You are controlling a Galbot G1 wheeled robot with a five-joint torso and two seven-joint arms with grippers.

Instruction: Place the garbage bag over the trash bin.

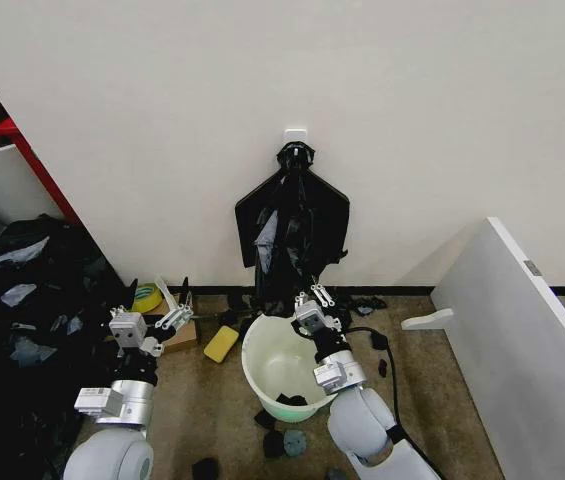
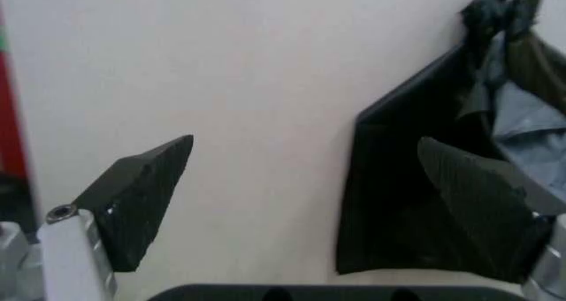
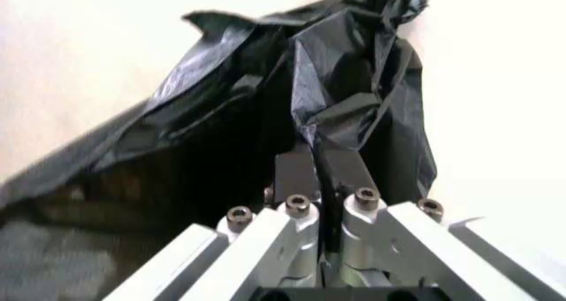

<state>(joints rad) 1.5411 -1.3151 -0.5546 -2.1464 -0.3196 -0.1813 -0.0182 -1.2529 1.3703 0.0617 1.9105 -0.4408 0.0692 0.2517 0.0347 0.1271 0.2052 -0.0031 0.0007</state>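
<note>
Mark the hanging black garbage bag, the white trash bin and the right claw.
thin glossy black plastic garbage bag (image 1: 297,225), head view, middle of the hanging sheet.
round white plastic trash bin (image 1: 262,335), head view, left rim.
right claw (image 3: 320,165), right wrist view, between shut fingertips pinching the bag.

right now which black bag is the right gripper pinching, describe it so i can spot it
On the white wall hangs a flat black bundle. In front of it, a looser glossy garbage bag droops toward the trash bin, pinched by the right gripper.
</note>
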